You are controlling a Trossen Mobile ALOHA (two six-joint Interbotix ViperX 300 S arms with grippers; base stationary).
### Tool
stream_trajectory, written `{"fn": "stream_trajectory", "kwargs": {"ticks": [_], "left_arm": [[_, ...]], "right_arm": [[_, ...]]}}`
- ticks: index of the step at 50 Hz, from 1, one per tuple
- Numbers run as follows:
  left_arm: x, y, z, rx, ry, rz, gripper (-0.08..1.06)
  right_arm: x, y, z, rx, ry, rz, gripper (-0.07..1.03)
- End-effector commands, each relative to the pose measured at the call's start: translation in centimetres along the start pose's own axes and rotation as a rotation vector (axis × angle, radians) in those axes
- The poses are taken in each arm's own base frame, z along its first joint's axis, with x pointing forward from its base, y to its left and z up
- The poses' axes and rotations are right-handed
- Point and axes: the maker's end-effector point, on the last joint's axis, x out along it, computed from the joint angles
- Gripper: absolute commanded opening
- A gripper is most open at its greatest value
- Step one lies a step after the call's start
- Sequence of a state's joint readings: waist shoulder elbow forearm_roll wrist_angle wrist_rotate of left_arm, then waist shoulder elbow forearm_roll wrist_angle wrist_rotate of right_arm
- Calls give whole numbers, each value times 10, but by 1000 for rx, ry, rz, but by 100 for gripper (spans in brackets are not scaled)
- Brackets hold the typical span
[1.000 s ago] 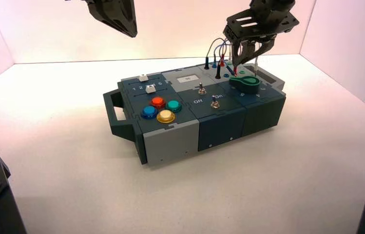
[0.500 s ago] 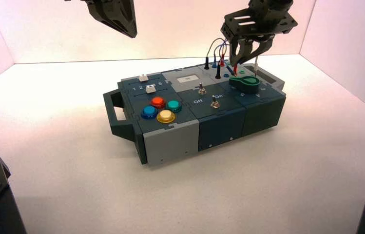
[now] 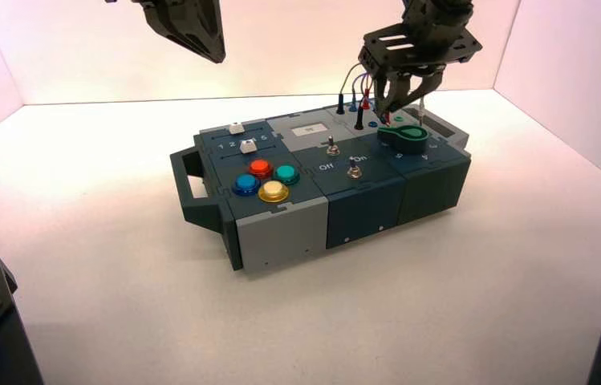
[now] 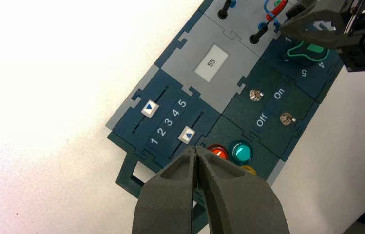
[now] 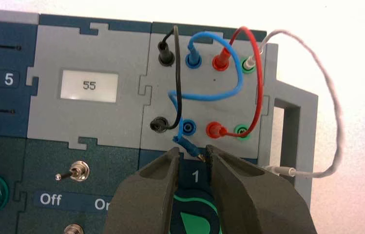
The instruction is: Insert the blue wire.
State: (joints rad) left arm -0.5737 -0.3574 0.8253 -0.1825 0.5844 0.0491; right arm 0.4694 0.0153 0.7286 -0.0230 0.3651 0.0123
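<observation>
Box (image 3: 313,172): dark blue and grey, it stands turned on the white table (image 3: 120,305), with a handle at its left end.
Display (image 5: 89,85): grey panel at the back, it reads 55.
Wire panel (image 5: 204,97): grey, at the back right of the box — it has two rows of sockets: black, blue, red, green.
Left gripper (image 4: 197,156): parked high above the left part of the box, fingers closed together, nothing between them.
Right gripper (image 5: 193,157): low over the wire panel, just above the green knob (image 3: 404,138); its fingers are open around the free blue plug.
Blue wire (image 5: 219,92): one plug sits in the upper blue socket; the cable loops down, and the other plug (image 5: 188,145) lies tilted between the right fingers, just beside the lower blue socket (image 5: 188,127) — not inside it.
</observation>
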Motion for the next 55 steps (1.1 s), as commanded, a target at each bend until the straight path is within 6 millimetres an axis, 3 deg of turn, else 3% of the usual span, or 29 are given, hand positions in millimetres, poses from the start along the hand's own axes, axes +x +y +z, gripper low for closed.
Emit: {"fn": "stream_trajectory", "kwargs": {"ticks": [1, 55], "left_arm": [[-7, -1, 8, 2, -34, -3, -3], [-5, 0, 2, 2, -23, -1, -3]], "right_arm": [[-7, 2, 17, -4, -45, 2, 31], [1, 9, 24, -19, -34, 12, 31]]}}
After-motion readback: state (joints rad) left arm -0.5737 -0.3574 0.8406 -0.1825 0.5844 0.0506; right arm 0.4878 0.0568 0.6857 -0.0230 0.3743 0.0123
